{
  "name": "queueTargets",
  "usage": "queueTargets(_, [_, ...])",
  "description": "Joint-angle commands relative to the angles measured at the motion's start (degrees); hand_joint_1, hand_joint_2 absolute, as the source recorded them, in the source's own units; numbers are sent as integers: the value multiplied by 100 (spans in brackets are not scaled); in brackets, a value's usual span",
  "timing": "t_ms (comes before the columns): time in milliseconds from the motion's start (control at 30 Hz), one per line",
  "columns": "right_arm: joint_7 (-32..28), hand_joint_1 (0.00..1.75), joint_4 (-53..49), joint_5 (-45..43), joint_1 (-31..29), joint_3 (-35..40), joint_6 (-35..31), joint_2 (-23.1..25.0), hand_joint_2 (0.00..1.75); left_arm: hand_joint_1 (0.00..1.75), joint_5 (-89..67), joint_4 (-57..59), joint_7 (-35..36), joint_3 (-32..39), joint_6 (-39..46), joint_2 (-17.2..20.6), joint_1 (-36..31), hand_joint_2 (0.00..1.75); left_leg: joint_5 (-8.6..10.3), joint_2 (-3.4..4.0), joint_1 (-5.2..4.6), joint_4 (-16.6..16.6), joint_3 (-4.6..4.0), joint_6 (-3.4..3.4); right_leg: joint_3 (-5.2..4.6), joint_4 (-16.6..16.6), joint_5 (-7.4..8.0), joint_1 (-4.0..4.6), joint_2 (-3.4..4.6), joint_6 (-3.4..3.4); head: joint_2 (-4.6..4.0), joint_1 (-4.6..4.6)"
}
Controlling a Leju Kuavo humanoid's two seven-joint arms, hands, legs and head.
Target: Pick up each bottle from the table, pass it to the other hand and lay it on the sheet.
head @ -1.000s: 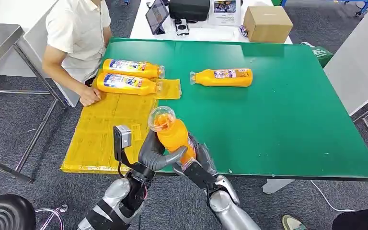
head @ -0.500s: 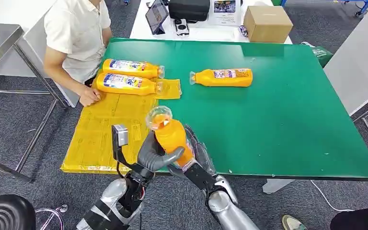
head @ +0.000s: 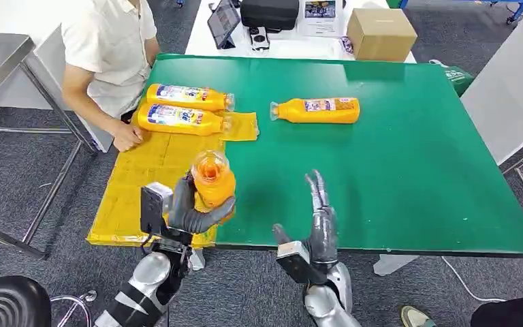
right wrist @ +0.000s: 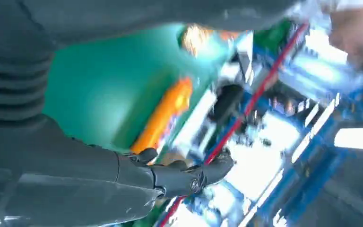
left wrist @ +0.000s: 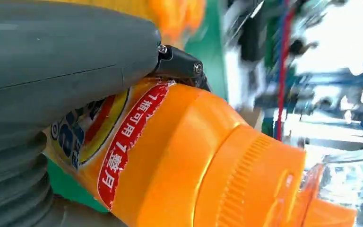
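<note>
Over the near left corner of the green table (head: 408,170), seen from the head camera, the robot's left hand (head: 189,210) is gripping an orange bottle (head: 213,182) with its fingers wrapped round the body. The bottle is standing nearly upright, clear cap toward the camera, its long axis close to vertical. It is hanging above the near edge of the yellow sheet (head: 143,177), where two laid bottles (head: 180,107) are already lying on their sides at the far end, beside a seated person's hand (head: 127,136). The right hand (head: 319,218) is standing well apart to the right, fingers straight and spread, holding nothing. A fourth bottle (head: 317,110) is lying on its side on the bare table, clearly nearer the right arm.

At the left wrist, the thick grey thumb is pressing across the label of the orange bottle (left wrist: 179,156), the ribbed neck and clear cap pointing away from the palm.

At the right wrist, through blur, the dark fingers (right wrist: 189,177) are extending with nothing between them, and an orange bottle (right wrist: 163,118) is lying on the green beyond them.

Judging from this, the sheet lies directly beneath the held bottle, so laying it down calls for tipping its axis to horizontal.
</note>
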Motion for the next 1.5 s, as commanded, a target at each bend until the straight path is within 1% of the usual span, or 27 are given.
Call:
queueTargets(33, [-22,0,-138,-1036,288,-1947,-156,87,0,175,-608,-375,124,209,-142,303,60,175,-2,-13,-1,-8,17,-2,20,-5,-7,-1,-13,-5,0,0])
queueTargets(100, [-22,0,-442,-837,372,-2362,-156,289,0,175,-1143,-264,146,172,91,359,-47,175,-6,-10,-1,-3,11,-3,15,-2,-8,-4,-7,-7,0,6])
queueTargets(200, [-22,0,-722,-648,423,-2416,-156,334,0,175,-1822,158,468,232,368,367,-351,175,-13,-7,-6,-2,26,-11,22,9,-16,-6,-7,-17,0,2])
queueTargets(233, [-22,0,-764,-632,404,-2381,-156,352,0,175,-2445,625,706,262,721,385,-610,175,-1,-18,-5,-1,1,-5,1,2,-5,-6,-16,-8,0,0])
queueTargets(267, [-22,0,-767,-594,387,-2328,-156,346,0,175,-2941,893,863,261,974,419,-746,175,-3,-25,-3,-2,15,-10,16,4,-11,-4,-23,-15,0,2])
queueTargets(433, [-22,0,-767,-594,387,-2328,-156,346,0,175,-2941,893,863,261,974,419,-746,175,-4,-1,-3,-6,21,-8,14,1,-5,-3,0,-12,0,0])
queueTargets(467, [-22,0,-719,-433,321,-2274,-156,383,0,175,-3447,1347,981,304,1148,371,-943,175,-2,-3,-3,-5,20,-9,13,1,-5,-3,-5,-11,0,0])
queueTargets(533, [-22,0,-669,-354,279,-2201,-156,381,0,175,-4531,1831,1509,163,1303,478,-1192,175,4,-11,-3,-5,14,-7,11,1,-4,-4,-11,-9,0,4])
queueTargets(567, [-22,0,-480,-313,170,-2029,-156,355,0,175,-5595,2532,2047,223,1424,410,-1526,175,1,-9,-1,-6,26,-11,21,2,-7,-2,-10,-13,0,0])
queueTargets(633, [-22,0,-268,-456,96,-1801,-156,287,0,175,-5607,3021,1961,465,1133,273,-1729,175,5,-3,-1,-4,14,-8,11,1,0,-2,-4,-9,0,4])
queueTargets(700, [-22,0,-95,-612,63,-1572,-156,190,0,175,-5369,3387,1704,679,655,142,-1882,175,2,3,-1,-10,36,-13,30,1,-2,-2,4,-17,0,0])
queueTargets(733, [-22,0,-44,-705,68,-1502,-134,169,0,175,-5361,3474,1651,645,452,117,-1912,175,5,0,1,-4,15,-8,13,-2,2,0,1,-9,0,0])
queueTargets(800, [-22,0,-30,-756,78,-1446,-156,125,0,175,-5343,3579,1631,617,190,79,-1941,175,2,-4,1,-7,31,-10,30,-3,-4,0,-4,-15,0,2])
queueTargets(833, [-22,0,5,-806,64,-1373,-134,91,0,175,-5385,3761,1671,519,-177,48,-2029,175,7,-5,0,-5,14,-7,13,-2,0,-2,-5,-6,0,-2])
queueTargets(900, [-22,0,14,-811,56,-1342,-134,82,0,175,-5378,3832,1685,514,-245,24,-2055,175,7,-10,-1,-5,17,-9,17,0,-3,-2,-10,-8,0,2])
queueTargets(933, [-22,0,-9,-854,47,-1266,-83,58,0,162,-5338,4024,1719,528,-387,-43,-2142,175,4,-11,-1,-6,27,-11,27,-1,-8,-2,-10,-11,0,0])
queueTargets(967, [-22,0,17,-846,28,-1247,-94,73,0,117,-5310,4069,1734,548,-421,-68,-2166,175,3,-7,0,-3,21,-9,22,1,-6,-1,-6,-9,0,2])
queueTargets(1000, [-22,0,54,-869,3,-1222,-70,79,0,82,-5254,4189,1768,579,-547,-96,-2222,175,5,-2,0,-3,16,-8,15,1,-3,-1,-2,-7,0,0])
queueTargets(1033, [-22,0,106,-860,-15,-1180,-62,78,0,77,-5249,4323,1771,562,-647,-111,-2287,175,7,-3,-2,-4,14,-8,14,0,-1,-4,-2,-7,0,0])
queueTargets(1067, [-22,0,135,-869,-22,-1146,-46,70,0,61,-5336,4413,1826,493,-659,-103,-2343,175,5,-4,-1,-6,25,-10,25,-2,-3,-3,-4,-9,0,2])
queueTargets(1133, [-22,0,166,-889,-32,-1126,-14,72,0,61,-5394,4485,1871,448,-673,-109,-2378,175,1,0,1,-9,47,-16,45,-3,-6,-1,2,-19,0,0])
queueTargets(1233, [-22,0,166,-889,-32,-1126,-14,72,0,61,-5394,4485,1871,448,-673,-109,-2378,175,8,1,-1,-7,26,-12,23,-2,1,-3,3,-11,0,0])
queueTargets(1267, [-22,0,166,-889,-32,-1126,-14,72,0,51,-5394,4485,1871,448,-673,-109,-2378,175,8,3,-2,-11,35,-15,30,-1,0,-4,5,-16,0,2])
queueTargets(1333, [-22,0,201,-891,-27,-1074,-24,54,0,47,-5350,4580,1895,484,-738,-142,-2402,175,4,6,0,-10,44,-16,39,-4,-2,-1,9,-18,0,0])
queueTargets(1367, [-22,0,210,-913,-24,-1067,-11,57,0,40,-5293,4612,1895,528,-786,-150,-2399,175,4,4,0,-14,50,-17,44,-7,-3,-1,6,-20,0,2])
queueTargets(1433, [-22,0,228,-923,-19,-1050,-15,56,0,0,-5186,4648,1856,598,-881,-170,-2390,175,3,5,0,-11,49,-16,43,-5,-4,-1,7,-17,0,0])
queueTargets(1500, [-22,0,263,-940,-28,-1005,-52,34,0,0,-5080,4685,1779,640,-1023,-175,-2390,175,7,3,-2,-11,40,-11,34,-2,-2,-4,6,-10,0,2])
